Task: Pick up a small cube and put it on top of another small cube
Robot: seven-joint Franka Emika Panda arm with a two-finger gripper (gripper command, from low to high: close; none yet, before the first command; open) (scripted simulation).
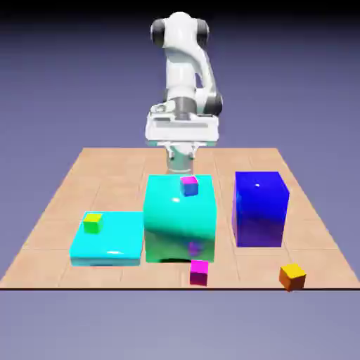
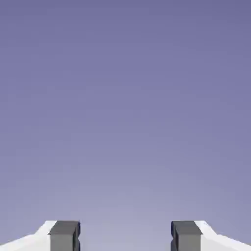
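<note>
The small orange cube (image 1: 292, 276) with a yellower top sits on the table near the front edge, at the exterior view's right. The plain magenta cube (image 1: 200, 272) rests near the front edge at the middle, just in front of the big teal block. My gripper (image 1: 180, 167) hangs at the far side of the table behind the teal block, well away from both cubes. In the hand view the gripper (image 2: 125, 238) is open, with nothing between its fingertips (image 2: 64, 236) and only the plain backdrop ahead.
A big teal block (image 1: 179, 225) stands mid-table with a small magenta-topped, blue-sided cube (image 1: 189, 185) on it. A tall blue block (image 1: 260, 209) stands to its right. A flat cyan slab (image 1: 116, 246) at the left carries a green-yellow small cube (image 1: 93, 223).
</note>
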